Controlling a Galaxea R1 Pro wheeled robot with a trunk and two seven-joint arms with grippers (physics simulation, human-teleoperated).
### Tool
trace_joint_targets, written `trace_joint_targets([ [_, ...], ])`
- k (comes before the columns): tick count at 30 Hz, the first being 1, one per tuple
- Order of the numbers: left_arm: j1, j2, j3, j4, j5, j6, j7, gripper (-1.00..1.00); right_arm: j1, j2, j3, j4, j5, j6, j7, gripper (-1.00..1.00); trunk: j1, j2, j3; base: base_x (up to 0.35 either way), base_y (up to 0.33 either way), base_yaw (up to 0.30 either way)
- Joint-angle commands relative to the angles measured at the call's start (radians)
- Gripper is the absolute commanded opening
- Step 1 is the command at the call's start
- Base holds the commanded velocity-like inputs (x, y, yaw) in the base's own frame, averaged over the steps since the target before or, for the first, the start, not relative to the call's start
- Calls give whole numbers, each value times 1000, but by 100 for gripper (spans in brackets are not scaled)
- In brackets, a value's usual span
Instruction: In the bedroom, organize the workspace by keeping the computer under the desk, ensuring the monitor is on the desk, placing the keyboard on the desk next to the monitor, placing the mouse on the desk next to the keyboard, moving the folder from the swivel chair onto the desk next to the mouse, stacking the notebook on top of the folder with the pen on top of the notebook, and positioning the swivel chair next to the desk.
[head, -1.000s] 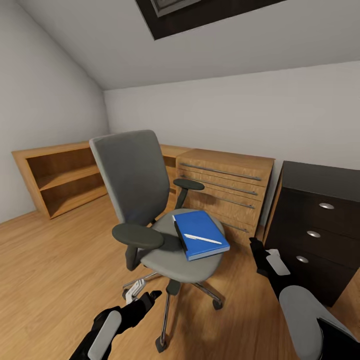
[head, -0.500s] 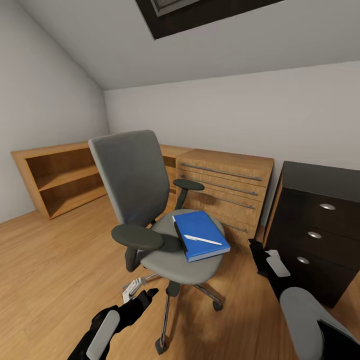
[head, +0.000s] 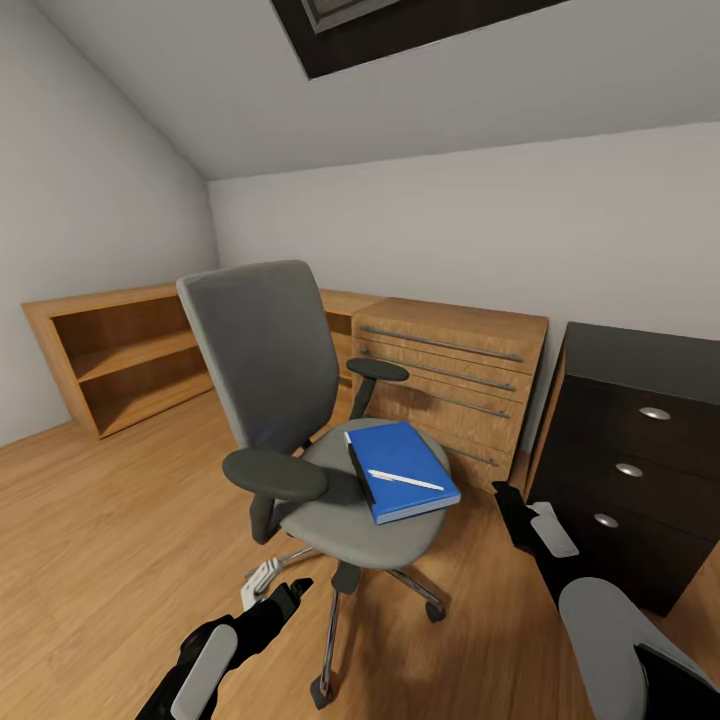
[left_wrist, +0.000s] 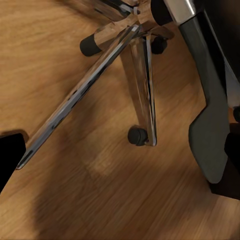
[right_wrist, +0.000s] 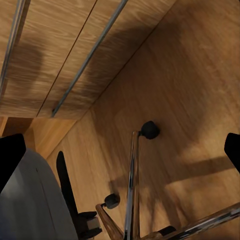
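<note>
1. Folder (head: 405, 468): flat on swivel chair (head: 300, 420) seat, pen (head: 405, 479) atop.
2. Judged light, stiff, slick; pen may roll. Grip overhanging front edge.
3. My left claw (head: 268, 590) and right claw (head: 525, 522) hang low, empty; jaw state cannot tell.

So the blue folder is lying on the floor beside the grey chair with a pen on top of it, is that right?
Not quite. The head view shows the blue folder lying on the seat of the grey chair, not on the floor. The pen does rest on top of it.
</note>
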Motion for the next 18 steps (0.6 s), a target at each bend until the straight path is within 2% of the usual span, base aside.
trace_joint_targets([
  [1,0,0,-1,-2,10,3,8,100,0,0,-2,-2,-9,5,-5,100,0,0,-1,0,0,0],
  [18,0,0,-1,-2,10,3,8,100,0,0,-2,-2,-9,5,-5,100,0,0,-1,0,0,0],
])
